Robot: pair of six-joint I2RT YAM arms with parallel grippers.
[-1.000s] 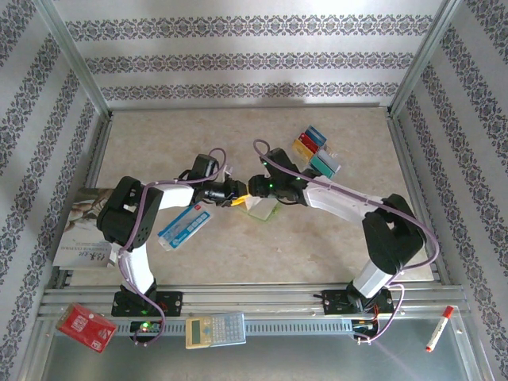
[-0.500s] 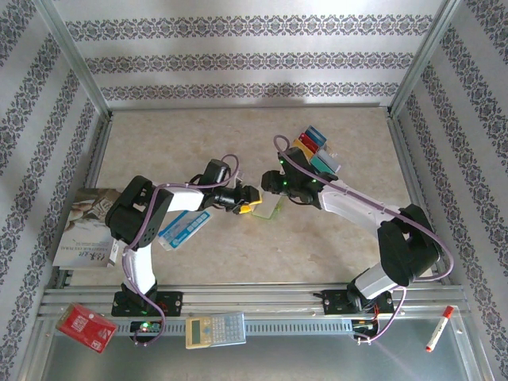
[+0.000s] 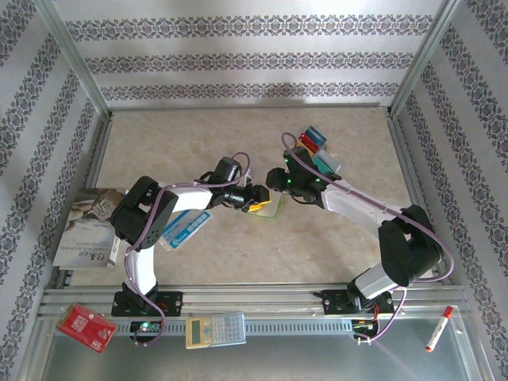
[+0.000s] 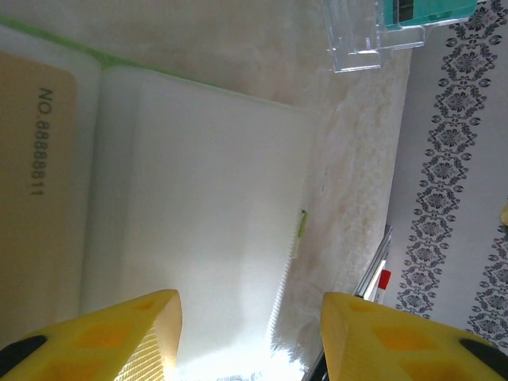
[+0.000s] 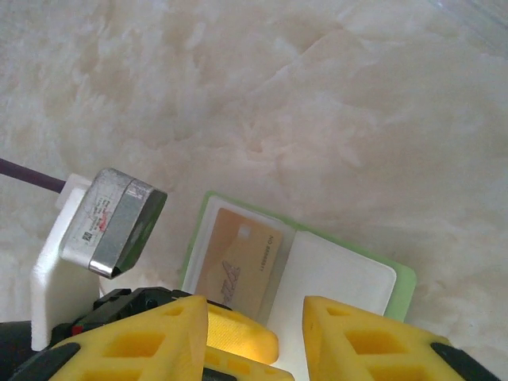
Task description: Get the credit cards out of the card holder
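The lime-green card holder (image 3: 275,209) lies open on the table, inner faces up (image 5: 333,282). A tan credit card (image 5: 236,262) sits in its left pocket, its number showing at the left edge (image 4: 36,143). My left gripper (image 3: 255,205) hovers low over the holder's white page (image 4: 206,198), jaws open (image 4: 248,303) and holding nothing. My right gripper (image 3: 279,187) stands open (image 5: 255,311) just above the holder, one left finger showing beneath it. Several more credit cards (image 3: 313,148) stand in a clear rack; a teal one (image 4: 425,9) shows there.
A blue-and-white packet (image 3: 184,228) lies under the left arm, beside a magazine (image 3: 83,230) at the left edge. On the near metal shelf are a red board (image 3: 86,327), a calculator (image 3: 214,329) and a red marker (image 3: 439,328). The left wrist camera (image 5: 111,222) hangs close to the right gripper.
The left arm has stretched to the right over the holder and its jaws have opened wider. The right gripper has drawn back to the right and up. The holder now lies open.
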